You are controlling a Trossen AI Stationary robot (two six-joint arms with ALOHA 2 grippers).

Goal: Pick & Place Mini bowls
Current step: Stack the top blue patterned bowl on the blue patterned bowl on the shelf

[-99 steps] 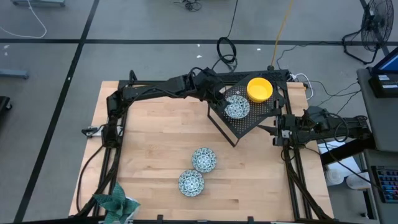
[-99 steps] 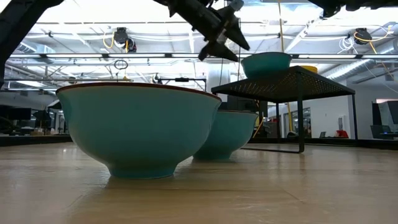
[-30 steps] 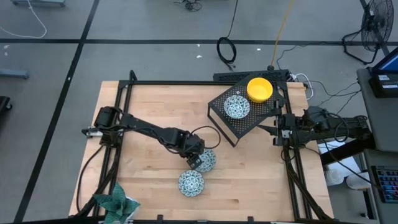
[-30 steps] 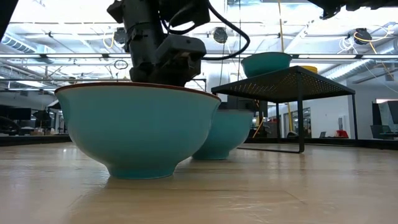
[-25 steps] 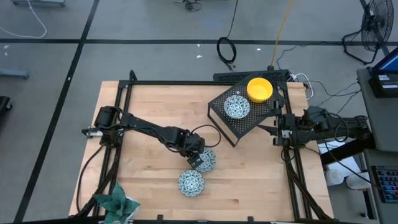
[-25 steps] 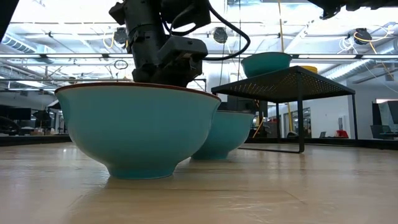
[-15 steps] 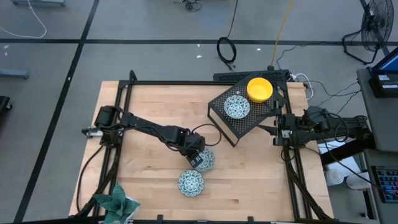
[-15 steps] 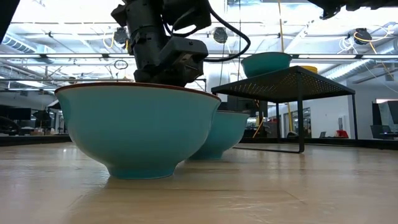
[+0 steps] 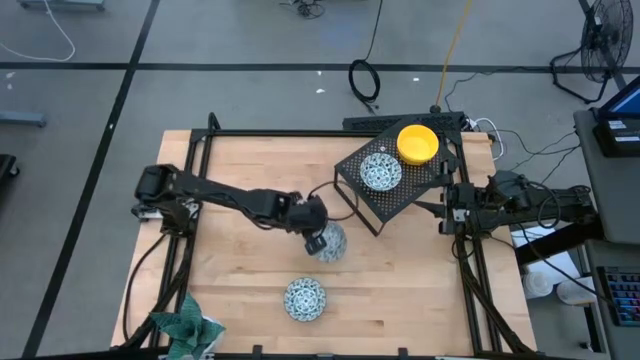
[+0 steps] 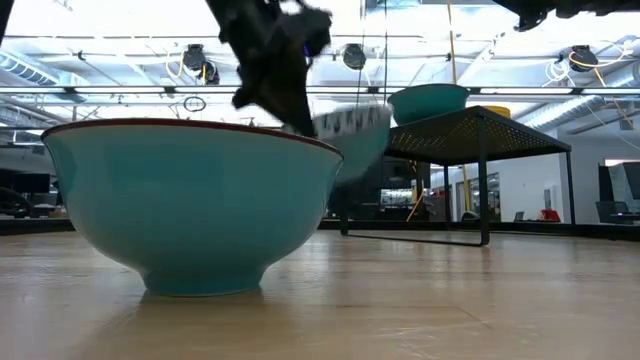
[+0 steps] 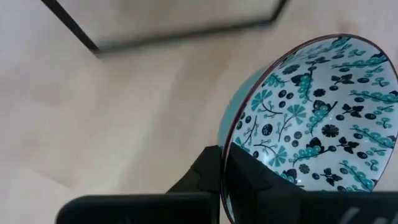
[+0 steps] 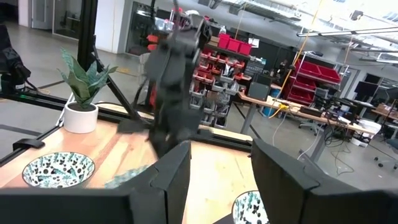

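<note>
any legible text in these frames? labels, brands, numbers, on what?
None can be read.
The patterned bowl held by the left gripper carries only a teal and black plant pattern, no lettering.
The bowls on the black stand and the one on the table show no marks.
The red bins in the room behind are too small to show any label.

The left tool (image 9: 318, 238) is stretched out over the table's middle, fingers clamped on a patterned bowl (image 9: 329, 242). The right tool (image 9: 447, 208) is parked at the right edge, fingers parted.
</note>
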